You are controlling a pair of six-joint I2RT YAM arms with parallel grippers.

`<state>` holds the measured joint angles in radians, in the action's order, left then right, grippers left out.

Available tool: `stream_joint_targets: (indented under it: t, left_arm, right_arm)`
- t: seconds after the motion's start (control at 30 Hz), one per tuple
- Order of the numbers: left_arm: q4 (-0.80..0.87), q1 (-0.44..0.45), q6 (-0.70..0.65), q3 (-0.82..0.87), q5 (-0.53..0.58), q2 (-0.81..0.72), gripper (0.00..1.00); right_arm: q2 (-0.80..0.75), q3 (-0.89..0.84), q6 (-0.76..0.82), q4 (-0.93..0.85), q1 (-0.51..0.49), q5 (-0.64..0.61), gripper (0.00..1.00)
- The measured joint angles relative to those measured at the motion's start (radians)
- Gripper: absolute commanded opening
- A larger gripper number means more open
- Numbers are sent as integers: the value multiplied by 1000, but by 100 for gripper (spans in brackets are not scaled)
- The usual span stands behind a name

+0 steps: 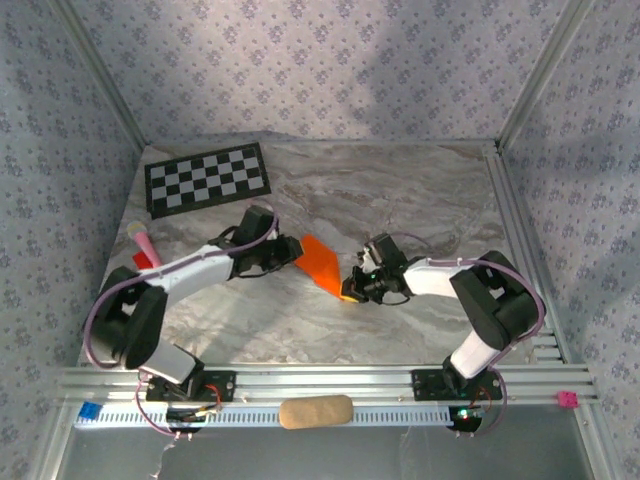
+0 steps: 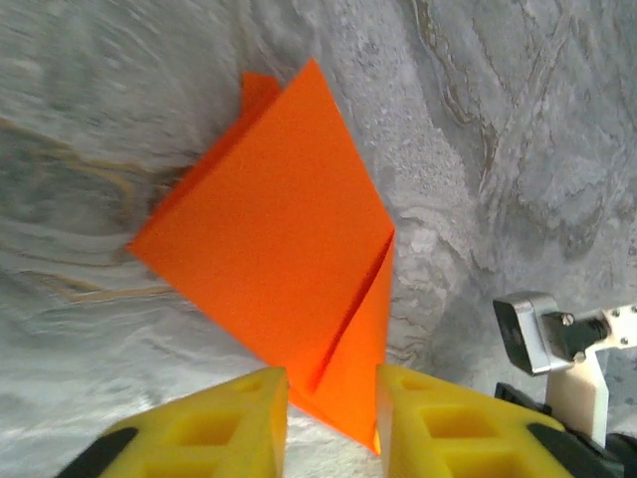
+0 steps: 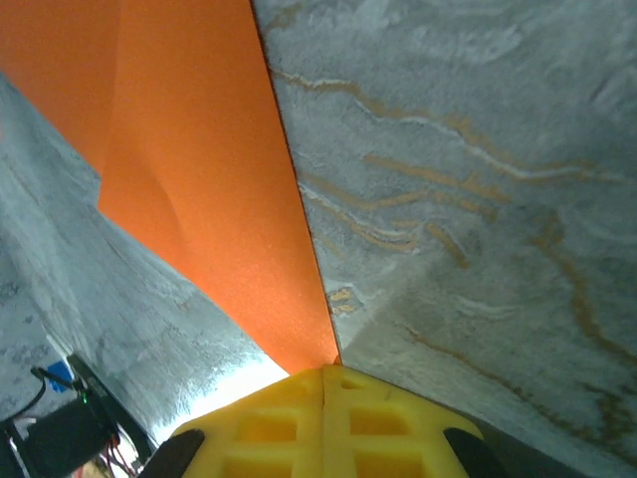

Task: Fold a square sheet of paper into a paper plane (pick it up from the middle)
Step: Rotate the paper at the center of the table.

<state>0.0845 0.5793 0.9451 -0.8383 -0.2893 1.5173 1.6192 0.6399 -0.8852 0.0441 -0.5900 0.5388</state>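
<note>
Your orange sheet of paper (image 1: pixel 322 264) is at the middle of the marble worktop (image 1: pixel 420 200), folded into a smaller, angular shape with 1 point toward 12 o'clock and another toward 5 o'clock. From above, the left pincer (image 1: pixel 291 251) meets it at its 9 o'clock edge and the right pincer (image 1: pixel 354 288) at its 5 o'clock tip, so the 2 arms face each other across the paper.

In your left wrist view the paper (image 2: pixel 269 239) shows a flap whose crease runs from the 3 o'clock corner down toward 6 o'clock, and a second layer peeks out along the 11 o'clock edge. The left pincer (image 2: pixel 331 423) is spread a little, its 2 yellow fingers (image 2: pixel 209 428) on either side of the paper's nearest corner. You cannot tell from here whether the pads touch the paper.

In your right wrist view the right pincer (image 3: pixel 323 403) is pressed together, pinching the narrow tip of the paper (image 3: pixel 199 179). The paper fans out from the seam between the fingers toward 11 o'clock, with a soft crease across it.

On the worktop's 10 o'clock side lies the checkerboard sheet (image 1: pixel 208 180), well apart from the paper. A small red and pink object (image 1: pixel 145 246) sits at the 9 o'clock edge, beside the left arm. A tan oblong pad (image 1: pixel 315 411) rests on the rail at 6 o'clock, between the 2 arm bases.
</note>
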Motion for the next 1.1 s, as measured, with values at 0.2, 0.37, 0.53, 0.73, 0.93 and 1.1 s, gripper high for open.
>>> stream_joint_targets:
  t: [0.2, 0.37, 0.53, 0.73, 0.93, 1.1]
  left_arm:
    - [-45, 30, 2, -79, -55, 159, 20]
    - [-61, 32, 15, -108, -65, 267, 13]
    - [-51, 32, 17, -109, -59, 306, 11]
    - [-51, 32, 14, -108, -55, 306, 10]
    - [-51, 31, 5, -108, -55, 306, 10]
    - [-45, 31, -3, -110, -55, 306, 10]
  right_arm:
    - [-11, -1, -87, 6, -28, -47, 1]
    - [-12, -2, -125, 19, -43, -62, 2]
    - [-29, -17, -128, 24, -44, -70, 3]
    - [-71, -39, -109, 25, -24, -58, 3]
    - [-76, -39, -71, 31, -18, -14, 2]
    - [-29, -31, -49, 24, -19, -1, 2]
